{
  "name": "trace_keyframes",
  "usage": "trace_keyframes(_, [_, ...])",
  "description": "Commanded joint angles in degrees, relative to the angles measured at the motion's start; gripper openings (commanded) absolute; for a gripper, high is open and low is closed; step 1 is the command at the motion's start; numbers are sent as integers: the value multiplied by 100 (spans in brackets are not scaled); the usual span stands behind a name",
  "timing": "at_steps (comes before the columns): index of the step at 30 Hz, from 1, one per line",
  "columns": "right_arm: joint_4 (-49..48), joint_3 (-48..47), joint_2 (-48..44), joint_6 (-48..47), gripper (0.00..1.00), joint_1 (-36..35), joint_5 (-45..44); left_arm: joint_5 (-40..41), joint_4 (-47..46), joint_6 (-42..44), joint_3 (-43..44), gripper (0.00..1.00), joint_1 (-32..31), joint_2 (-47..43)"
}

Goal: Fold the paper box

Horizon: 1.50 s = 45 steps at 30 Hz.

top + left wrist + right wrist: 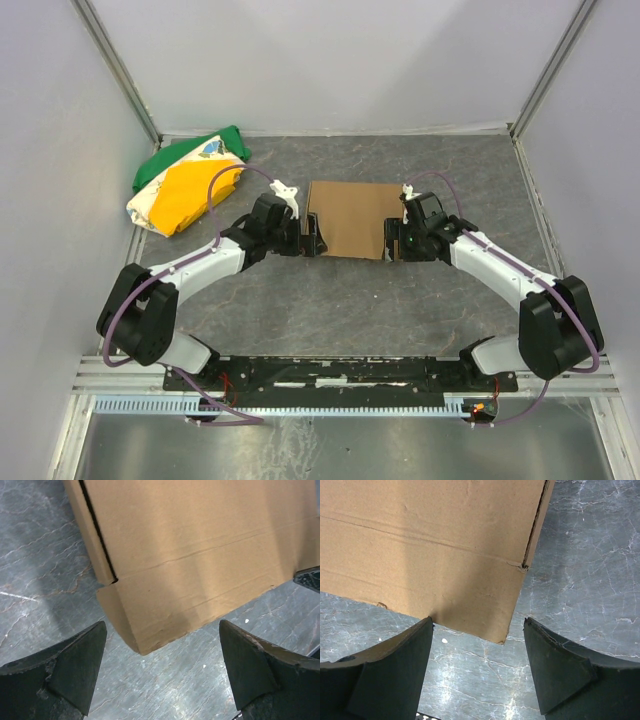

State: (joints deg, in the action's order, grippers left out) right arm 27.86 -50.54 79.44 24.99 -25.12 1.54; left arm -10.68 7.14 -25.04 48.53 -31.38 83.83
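Observation:
The paper box is flat brown cardboard with creases, lying on the grey table between my two arms. My left gripper stands at its near left corner, jaws wide open. In the left wrist view the paper box points a corner toward the gap of the left gripper, touching neither finger. My right gripper is at the near right corner, open. In the right wrist view a corner of the paper box reaches between the fingers of the right gripper; the left fingertip meets its edge.
A green, yellow and white cloth bundle lies at the back left. Grey walls close the table at the left, the back and the right. A slit separates a side flap from the main panel.

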Motion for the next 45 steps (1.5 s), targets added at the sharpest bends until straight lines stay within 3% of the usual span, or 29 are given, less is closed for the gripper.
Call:
trace_keyframes(1, [-147, -16, -139, -54, 81, -27, 56, -407, -583, -67, 15, 100, -26, 34])
trace_keyframes(24, [-177, -53, -83, -19, 81, -22, 101, -558, -824, -268, -186, 100, -22, 160])
trace_keyframes(45, [-269, 106, 49, -37, 75, -65, 36, -595, -1122, -414, -319, 98, -22, 270])
